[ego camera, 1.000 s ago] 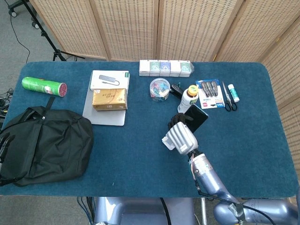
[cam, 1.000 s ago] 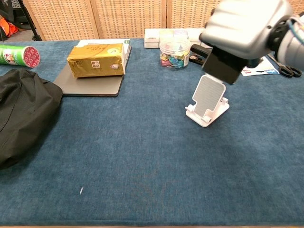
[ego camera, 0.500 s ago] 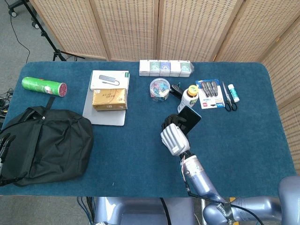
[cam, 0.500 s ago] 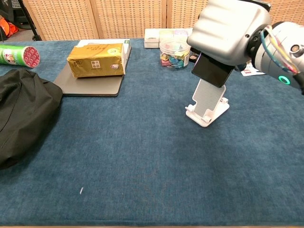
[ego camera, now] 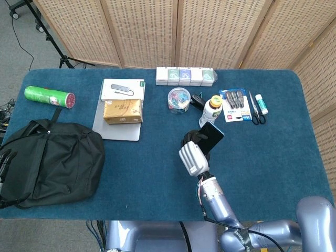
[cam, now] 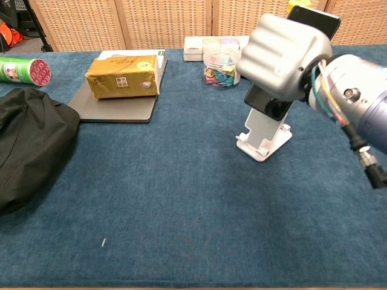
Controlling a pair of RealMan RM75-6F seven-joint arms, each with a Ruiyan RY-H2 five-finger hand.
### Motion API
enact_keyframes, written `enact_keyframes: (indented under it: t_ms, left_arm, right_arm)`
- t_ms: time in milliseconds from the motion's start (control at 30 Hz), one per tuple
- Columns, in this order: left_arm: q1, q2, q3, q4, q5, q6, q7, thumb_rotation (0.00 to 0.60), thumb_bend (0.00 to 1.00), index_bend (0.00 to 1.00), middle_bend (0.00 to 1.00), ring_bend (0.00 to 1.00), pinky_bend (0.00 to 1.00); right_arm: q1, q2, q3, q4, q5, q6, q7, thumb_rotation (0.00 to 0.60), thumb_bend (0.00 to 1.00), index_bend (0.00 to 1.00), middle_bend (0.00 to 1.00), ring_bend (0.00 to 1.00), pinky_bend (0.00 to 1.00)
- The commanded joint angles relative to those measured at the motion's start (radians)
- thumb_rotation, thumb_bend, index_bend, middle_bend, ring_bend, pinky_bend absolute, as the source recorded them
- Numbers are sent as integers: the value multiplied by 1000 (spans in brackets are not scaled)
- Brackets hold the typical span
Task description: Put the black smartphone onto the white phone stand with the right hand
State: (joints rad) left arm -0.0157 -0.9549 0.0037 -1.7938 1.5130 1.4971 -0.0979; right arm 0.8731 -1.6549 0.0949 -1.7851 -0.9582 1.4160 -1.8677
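Note:
My right hand (ego camera: 192, 155) (cam: 279, 57) grips the black smartphone (ego camera: 211, 137) (cam: 266, 104), tilted, with its top edge showing above the hand in the chest view. The phone's lower end hangs just over the upper part of the white phone stand (cam: 262, 131), which stands on the blue table right of centre. In the head view the stand is hidden beneath the hand and phone. Whether the phone touches the stand's backrest I cannot tell. The left hand appears only at the left edge of the head view.
Behind the stand are a clear jar of clips (ego camera: 179, 99) (cam: 222, 66), a white bottle (ego camera: 212, 108), card boxes (ego camera: 185, 76), and scissors (ego camera: 254, 110). A tissue pack (ego camera: 123, 111) lies on a grey laptop (ego camera: 116, 128). A black bag (ego camera: 50, 160) and green can (ego camera: 49, 96) lie left.
My right hand has carried the phone leftward and lower, from beside and above the stand to directly over its backrest. The stand has not moved.

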Motion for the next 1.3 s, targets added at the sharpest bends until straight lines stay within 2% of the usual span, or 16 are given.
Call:
enact_keyframes:
  t_ms: [33, 467, 800, 1300]
  left_arm:
    - [1, 1, -1, 0, -1, 1, -3, 600, 0, 0, 0, 0, 0]
    - [1, 7, 0, 2, -1, 0, -20, 600, 0, 0, 0, 0, 0]
    - [1, 8, 1, -1, -1, -2, -20, 600, 0, 0, 0, 0, 0]
    - [5, 9, 4, 7, 18, 13, -40, 600, 0, 0, 0, 0, 0]
  right_arm:
    - [6, -27, -19, 23, -13, 11, -10, 600, 260, 574, 535, 435, 507]
    - [10, -101, -78, 160, -110, 35, -22, 600, 260, 573, 513, 435, 507]
    - [-13, -167, -75, 190, -73, 78, -118, 600, 260, 574, 477, 435, 507]
    - [-26, -241, -93, 291, -105, 87, -153, 600, 260, 573, 450, 435, 528]
